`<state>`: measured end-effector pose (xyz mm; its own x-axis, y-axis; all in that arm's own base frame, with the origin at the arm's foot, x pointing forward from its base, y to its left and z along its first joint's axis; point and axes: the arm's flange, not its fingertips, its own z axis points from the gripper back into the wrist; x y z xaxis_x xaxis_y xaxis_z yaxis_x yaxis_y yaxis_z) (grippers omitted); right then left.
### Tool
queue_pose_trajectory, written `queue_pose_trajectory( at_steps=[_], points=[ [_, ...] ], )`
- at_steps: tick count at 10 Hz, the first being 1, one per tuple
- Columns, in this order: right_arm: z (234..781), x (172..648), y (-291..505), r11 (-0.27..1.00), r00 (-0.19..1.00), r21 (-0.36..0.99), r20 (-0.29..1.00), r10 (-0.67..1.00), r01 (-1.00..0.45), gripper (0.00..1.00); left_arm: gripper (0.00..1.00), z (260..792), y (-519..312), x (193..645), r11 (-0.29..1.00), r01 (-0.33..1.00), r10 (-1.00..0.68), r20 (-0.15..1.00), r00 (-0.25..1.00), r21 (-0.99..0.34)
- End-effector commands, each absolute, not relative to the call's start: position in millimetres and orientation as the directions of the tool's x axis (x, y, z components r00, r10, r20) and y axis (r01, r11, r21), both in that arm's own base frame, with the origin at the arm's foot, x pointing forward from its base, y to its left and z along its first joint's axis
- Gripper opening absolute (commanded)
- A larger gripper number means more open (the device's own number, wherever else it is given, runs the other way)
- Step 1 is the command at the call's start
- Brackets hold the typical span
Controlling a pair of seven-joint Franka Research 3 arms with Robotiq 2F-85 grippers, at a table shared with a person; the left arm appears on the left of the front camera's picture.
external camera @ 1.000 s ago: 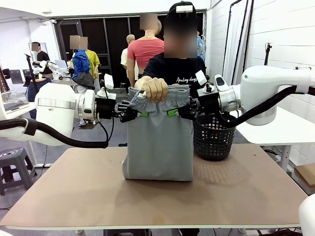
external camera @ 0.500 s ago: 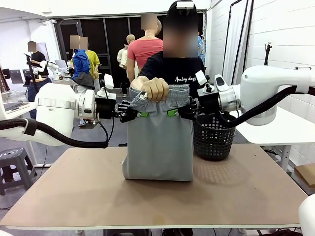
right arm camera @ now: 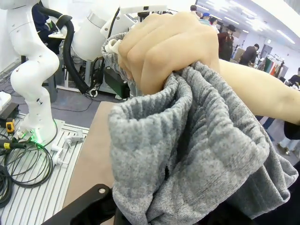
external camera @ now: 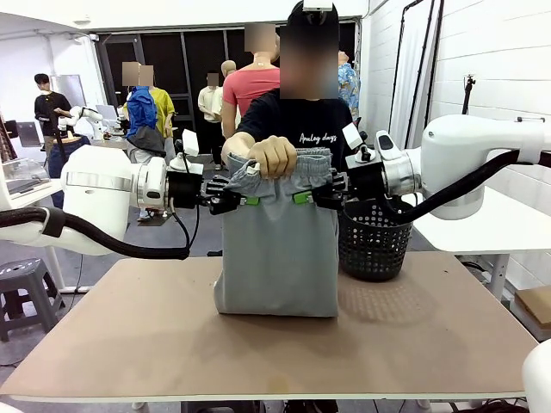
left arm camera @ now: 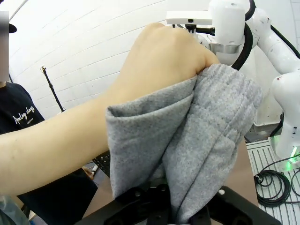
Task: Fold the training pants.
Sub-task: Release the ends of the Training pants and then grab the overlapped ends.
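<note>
Two claws: the left claw [external camera: 244, 200] and the right claw [external camera: 308, 197] are each pinching one side of the training pants [external camera: 275, 249] near the top.
Pants: hanging in the middle of the frame, bottom touching the desk [external camera: 129, 327].
Hand: the person's hand [external camera: 272, 156] is gripping their top edge.
Done: they are looking folded short, I think.
Left: laying them flat.

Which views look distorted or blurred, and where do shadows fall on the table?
Front view: sharp, evenly lit; the training pants throw a soft shadow on the table. Left wrist view: wide-angle bend; the person's hand looms large. Right wrist view: same bulge; the knit is sharp.
</note>
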<state>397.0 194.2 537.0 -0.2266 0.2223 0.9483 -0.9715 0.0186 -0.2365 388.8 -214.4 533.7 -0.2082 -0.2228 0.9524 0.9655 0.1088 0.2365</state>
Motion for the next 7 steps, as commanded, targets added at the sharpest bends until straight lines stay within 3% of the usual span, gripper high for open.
queue_pose_trajectory(
  at_steps=[1, 3, 4, 7],
  points=[
    [538.1, 396.0, 194.4, 0.029, -0.209, -0.222, 0.95, 0.231, -0.975, 0.59, 0.54, 531.4, -208.8, 390.0, 0.111, 0.97, -0.205, 0.96, -0.19, 0.216],
    [535.3, 399.5, 193.7, 0.034, -0.202, -0.216, 0.951, 0.235, -0.976, 0.99, 0.94, 530.5, -207.3, 391.7, 0.115, 0.971, -0.199, 0.963, -0.184, 0.209],
    [534.3, 400.7, 193.2, 0.037, -0.2, -0.214, 0.952, 0.231, -0.976, 1.0, 1.0, 530.2, -206.9, 392.0, 0.118, 0.971, -0.196, 0.963, -0.182, 0.208],
    [530.9, 402.9, 191.3, 0.048, -0.188, -0.203, 0.957, 0.222, -0.978, 1.0, 1.0, 529.5, -205.8, 393.6, 0.125, 0.972, -0.185, 0.967, -0.175, 0.2]
  ],
)
